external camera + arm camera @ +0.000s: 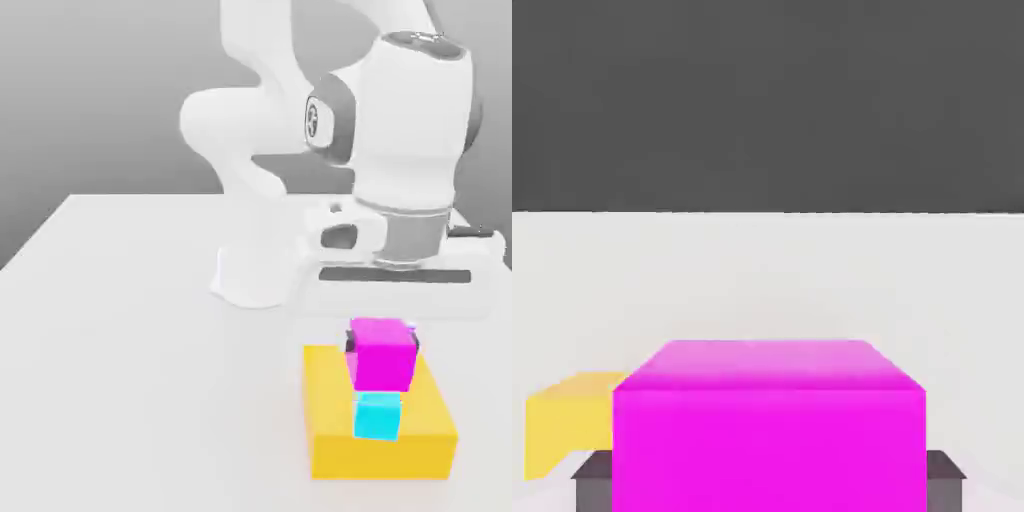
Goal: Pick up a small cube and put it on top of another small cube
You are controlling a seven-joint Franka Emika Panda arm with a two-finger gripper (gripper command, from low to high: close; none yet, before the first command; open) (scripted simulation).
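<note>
One arm base [253, 275] stands on the white table [130, 380], behind and to the exterior view's left of the yellow block [335, 420], your landmark. Next rightward, you note the cyan cube [377, 416] at the yellow block's front edge; you cannot tell how it is supported. Just above it in the exterior view, over the yellow block, you see the magenta cube [382, 355]. Your gripper [382, 342] grasps that magenta cube, dark fingertips [944, 485] pressed to two opposite sides.
</note>
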